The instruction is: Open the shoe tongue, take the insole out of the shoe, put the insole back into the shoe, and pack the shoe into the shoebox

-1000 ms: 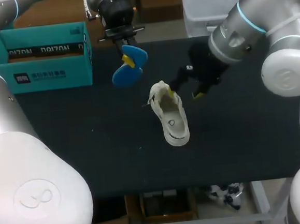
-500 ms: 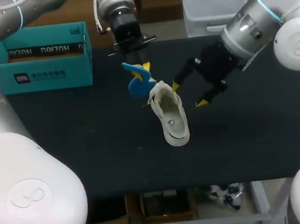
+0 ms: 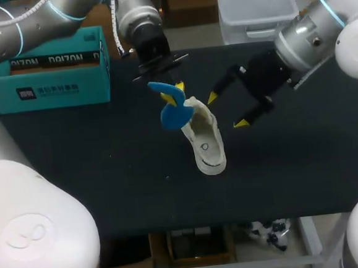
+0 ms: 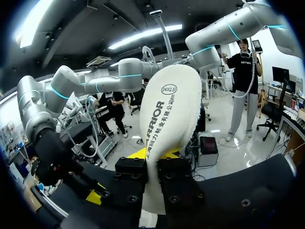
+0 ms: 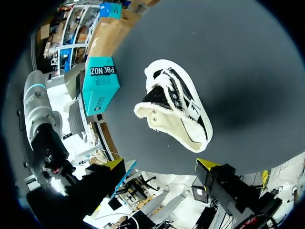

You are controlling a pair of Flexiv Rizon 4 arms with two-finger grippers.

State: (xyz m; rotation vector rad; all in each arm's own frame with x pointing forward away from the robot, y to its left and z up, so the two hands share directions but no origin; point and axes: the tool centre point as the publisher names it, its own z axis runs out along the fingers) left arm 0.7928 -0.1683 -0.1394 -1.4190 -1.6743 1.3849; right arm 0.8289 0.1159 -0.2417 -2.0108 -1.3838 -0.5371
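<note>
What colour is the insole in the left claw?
The curved insole is blue, clearest in the head view; its other face is off-white.

Head view high, looks down on table; right wrist shares shoe; left wrist faces room.

A matte black table, wide across the head view, its near edge straight.

Insole: blue on one face; off-white with black print on the other.
Shoe: cream sole and lining; black upper, white edging.
Shoebox: teal; black patches, white lettering.
Table: black.
Left gripper: yellow tips.
Right gripper: yellow tips.
</note>
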